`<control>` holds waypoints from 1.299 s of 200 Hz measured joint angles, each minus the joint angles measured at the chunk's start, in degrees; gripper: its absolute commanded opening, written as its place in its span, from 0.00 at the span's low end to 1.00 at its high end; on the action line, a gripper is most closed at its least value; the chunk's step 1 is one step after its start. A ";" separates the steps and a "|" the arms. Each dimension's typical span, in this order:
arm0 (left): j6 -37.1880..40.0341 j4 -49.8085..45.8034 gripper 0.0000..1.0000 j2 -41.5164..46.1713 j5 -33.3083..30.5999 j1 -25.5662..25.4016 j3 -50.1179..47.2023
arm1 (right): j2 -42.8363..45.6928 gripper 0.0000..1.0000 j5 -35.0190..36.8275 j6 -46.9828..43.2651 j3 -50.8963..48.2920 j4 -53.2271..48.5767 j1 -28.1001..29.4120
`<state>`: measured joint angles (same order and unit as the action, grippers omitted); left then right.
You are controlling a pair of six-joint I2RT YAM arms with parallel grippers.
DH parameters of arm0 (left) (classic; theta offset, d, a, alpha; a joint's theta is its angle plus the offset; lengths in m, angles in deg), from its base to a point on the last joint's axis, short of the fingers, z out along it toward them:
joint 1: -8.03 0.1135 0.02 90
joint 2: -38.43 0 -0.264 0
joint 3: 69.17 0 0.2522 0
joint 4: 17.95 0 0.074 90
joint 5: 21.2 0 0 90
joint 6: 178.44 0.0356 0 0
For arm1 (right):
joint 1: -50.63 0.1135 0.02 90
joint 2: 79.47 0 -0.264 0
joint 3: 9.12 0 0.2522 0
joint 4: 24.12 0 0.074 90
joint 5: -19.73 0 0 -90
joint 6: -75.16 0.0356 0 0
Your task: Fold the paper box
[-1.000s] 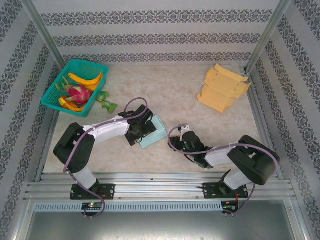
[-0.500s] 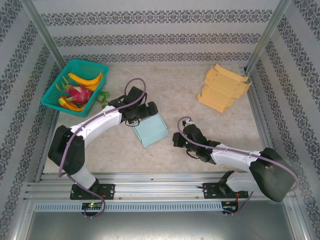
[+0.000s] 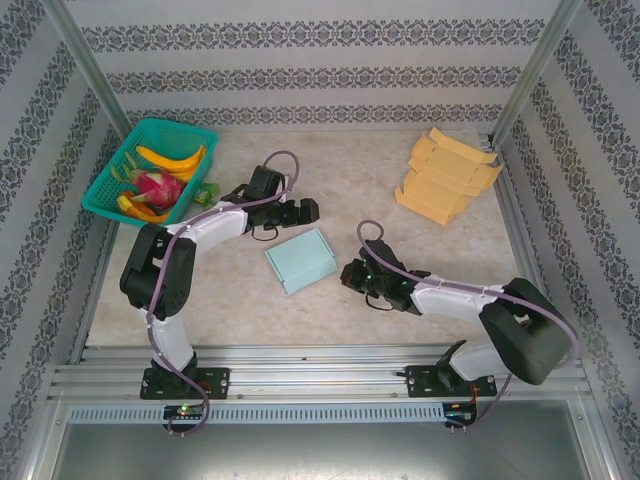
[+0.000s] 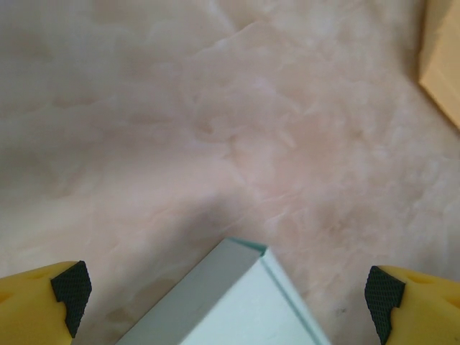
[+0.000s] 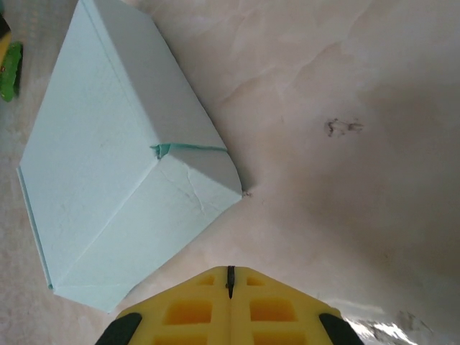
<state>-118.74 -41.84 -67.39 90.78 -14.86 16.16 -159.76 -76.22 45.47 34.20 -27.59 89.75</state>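
Marble tabletop (image 3: pixel 340 180) bears paper box (image 3: pixel 302 260), plus basket (image 3: pixel 172 125) holding bananas (image 3: pixel 175 158), dragonfruit (image 3: pixel 158 186).

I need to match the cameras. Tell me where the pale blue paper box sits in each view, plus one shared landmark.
Top external: pale blue paper box mid-picture, slightly left.
Left wrist: its corner at bottom centre.
Right wrist: in the left half.
Shared landmark: the marbled tabletop around it.

White-black arms (image 3: pixel 205 236), purple cables (image 3: pixel 283 153); yellow jaws, black pads (image 4: pixel 70 286)
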 measured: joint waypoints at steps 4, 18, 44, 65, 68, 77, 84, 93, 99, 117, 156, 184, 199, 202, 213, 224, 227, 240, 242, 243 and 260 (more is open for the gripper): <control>0.00 0.52 1.00 -0.20 0.37 0.00 0.00 | -0.50 0.00 -0.20 0.04 0.15 0.24 -0.02; 0.02 2.05 1.00 -1.09 1.07 0.00 -0.11 | -2.10 0.00 -1.03 0.52 0.48 0.83 -0.39; 0.02 3.39 1.00 -3.04 1.62 0.00 -1.05 | -4.96 0.00 -2.16 1.07 0.94 1.88 -1.14; 0.02 3.54 1.00 -4.35 1.84 -0.26 -2.05 | -7.43 0.00 -2.99 1.11 1.57 2.80 -1.88; 0.02 3.54 1.00 -4.46 1.86 -0.33 -2.23 | -7.78 0.00 -3.13 1.11 1.64 3.02 -1.97; 0.02 3.58 1.00 -4.50 1.92 -0.59 -2.95 | -8.83 0.00 -3.80 1.11 1.79 3.52 -2.60; 0.02 3.65 1.00 -4.50 2.01 -0.83 -3.43 | -9.66 0.00 -4.31 1.16 1.90 3.98 -3.15; 0.00 3.85 1.00 -4.50 2.01 -1.33 -3.91 | -10.29 0.00 -5.51 1.31 1.99 4.81 -3.80; 0.04 3.96 1.00 -4.50 1.97 -1.75 -4.24 | -10.64 0.00 -5.66 1.31 2.10 5.44 -4.11; 0.00 4.76 1.00 -4.50 1.92 -2.75 -4.46 | -12.07 0.00 -6.97 1.33 2.51 7.13 -4.55; -0.57 5.86 1.00 -4.76 1.44 -6.03 -4.66 | -14.21 0.00 -9.51 1.51 3.08 9.66 -5.62; -1.60 6.78 1.00 -5.01 0.42 -7.37 -4.70 | -15.08 0.00 -11.23 1.49 3.08 10.78 -6.36; -2.21 7.65 1.00 -5.25 -0.02 -8.20 -4.70 | -15.85 0.00 -12.15 1.33 3.50 10.88 -6.67; -2.45 7.93 1.00 -5.29 0.04 -8.37 -4.70 | -15.98 0.00 -12.37 1.29 3.65 10.88 -6.75; -3.17 8.76 1.00 -5.62 -0.17 -8.83 -4.70 | -16.52 0.00 -13.09 1.27 4.17 10.78 -6.95; -4.50 9.62 1.00 -5.81 0.02 -8.90 -4.70 | -16.90 0.00 -13.79 1.29 4.42 10.80 -7.23; -4.76 9.81 1.00 -5.86 0.09 -8.90 -4.70 | -16.92 0.00 -14.01 1.29 4.44 10.82 -7.28; -6.21 10.78 1.00 -6.05 0.48 -8.90 -4.70 | -17.05 0.00 -14.58 1.29 4.46 10.88 -7.52; -6.32 10.97 1.00 -6.12 0.50 -8.94 -4.68 | -17.05 0.00 -14.60 1.29 4.46 10.91 -7.52; -6.40 11.02 1.00 -6.12 0.50 -8.94 -4.68 | -17.05 0.00 -14.60 1.29 4.46 10.93 -7.52; -7.61 11.32 1.00 -6.32 0.50 -8.98 -4.48 | -17.05 0.00 -14.73 1.27 4.48 10.93 -7.54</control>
<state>-126.35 -30.52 -73.70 91.28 -23.84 11.68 -176.81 -90.95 46.74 38.68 -16.66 82.21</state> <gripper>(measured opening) 0.998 0.040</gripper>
